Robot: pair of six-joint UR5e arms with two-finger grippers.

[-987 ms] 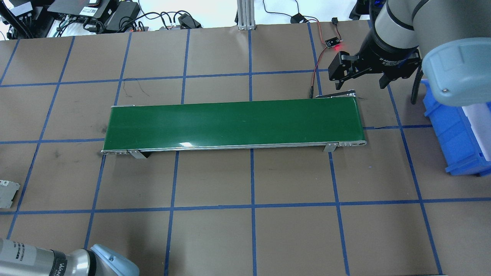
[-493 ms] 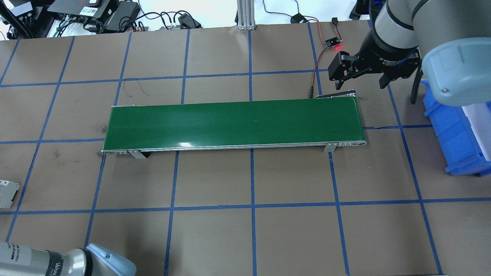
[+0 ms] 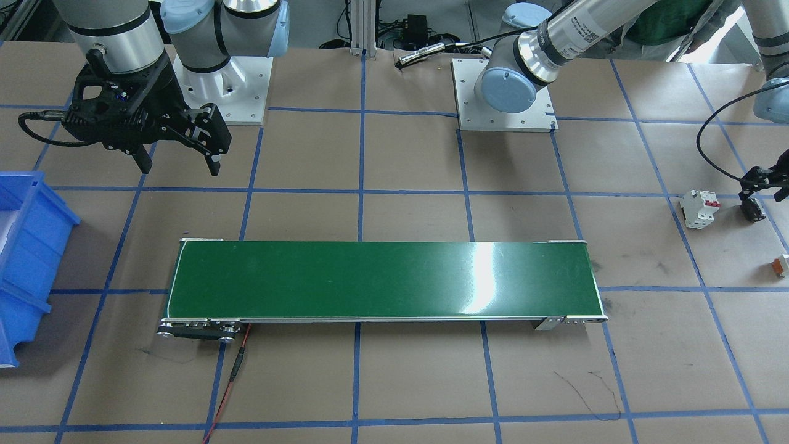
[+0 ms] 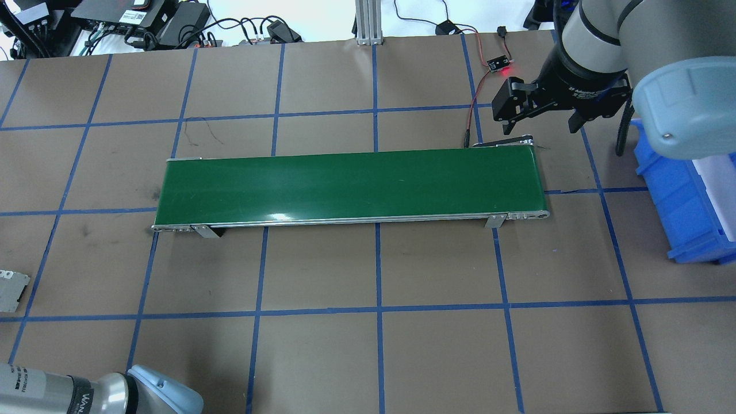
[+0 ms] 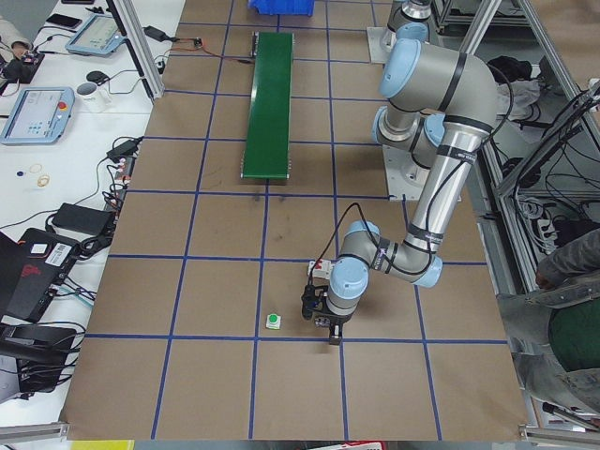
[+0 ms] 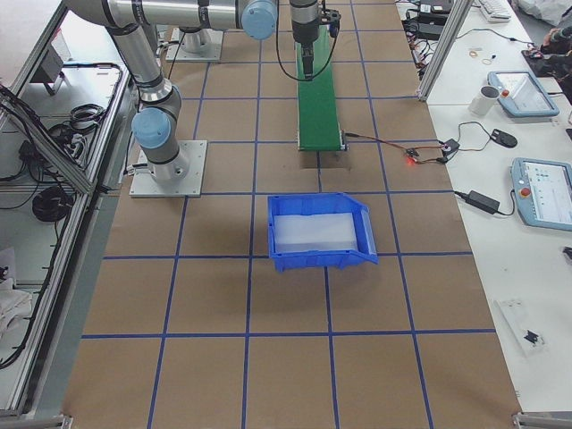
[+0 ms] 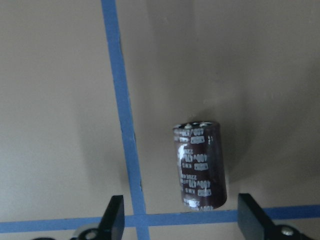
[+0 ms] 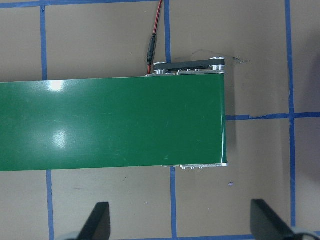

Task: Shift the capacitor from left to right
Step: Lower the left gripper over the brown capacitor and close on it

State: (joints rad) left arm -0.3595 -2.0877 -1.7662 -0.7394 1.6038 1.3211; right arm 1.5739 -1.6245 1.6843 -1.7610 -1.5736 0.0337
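A stubby dark brown capacitor with pale printed markings and a silvery end sits on the brown paper-covered bench, low in the centre of the left wrist view. It is just right of a blue tape line and just above the point where that line crosses another. The left gripper hangs over it, its two black fingers spread wide, one on either side of the capacitor and touching nothing. In the front-facing view the same capacitor lies at the far right edge of the frame, just right of a white boxy circuit breaker with red switches.

At the upper left of the front-facing view the right gripper hovers above the bench with its fingers parted and empty. Its wrist view shows the end of the long green conveyor belt ahead of them. A blue plastic bin stands at the left edge of that front-facing frame, well apart from the capacitor, with the whole belt between them.
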